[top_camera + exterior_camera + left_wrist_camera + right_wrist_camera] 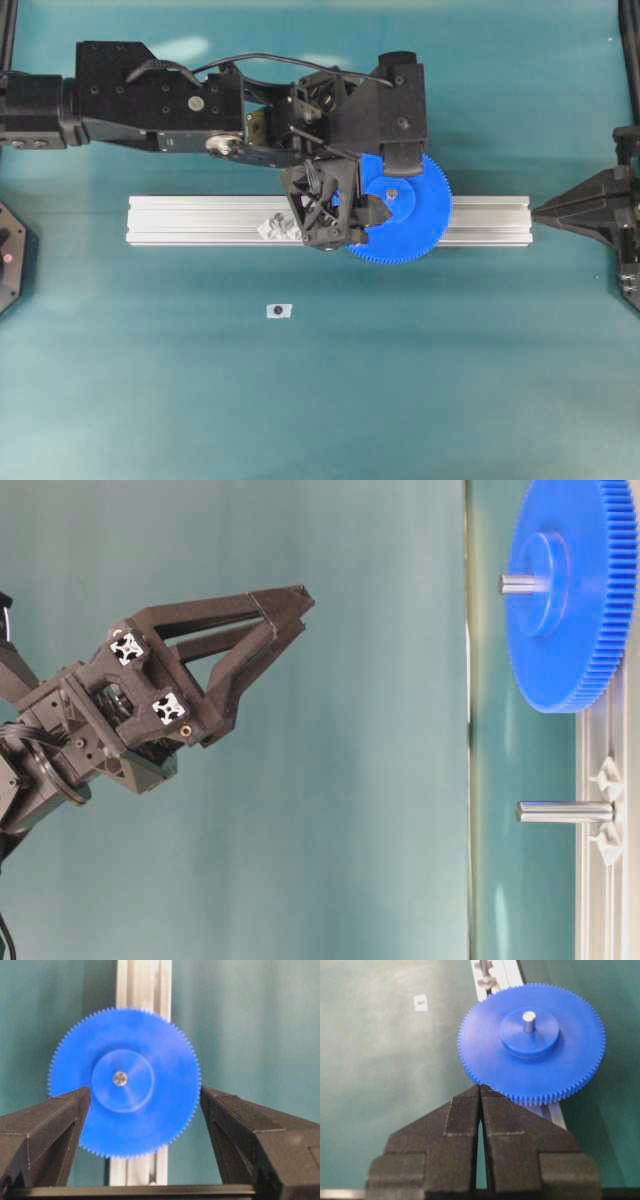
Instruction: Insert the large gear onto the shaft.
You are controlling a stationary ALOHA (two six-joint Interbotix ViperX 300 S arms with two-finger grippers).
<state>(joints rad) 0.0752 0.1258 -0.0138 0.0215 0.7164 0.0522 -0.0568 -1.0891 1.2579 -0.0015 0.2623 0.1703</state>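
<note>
Gear (125,1082) sits on shaft (119,1078); my left jaws spread above it, right pressed together. Risk: clipping teeth while retracting lifts it off.

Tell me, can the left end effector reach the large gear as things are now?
Probably yes. The left end effector hangs open directly over the large gear, one finger on each side of its rim, and nothing lies between them.

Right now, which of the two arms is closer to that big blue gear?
Left. Its open end effector hangs directly over the large gear, one finger at each side of the rim. The right end effector, shut, sits off the rail's far end.
</note>
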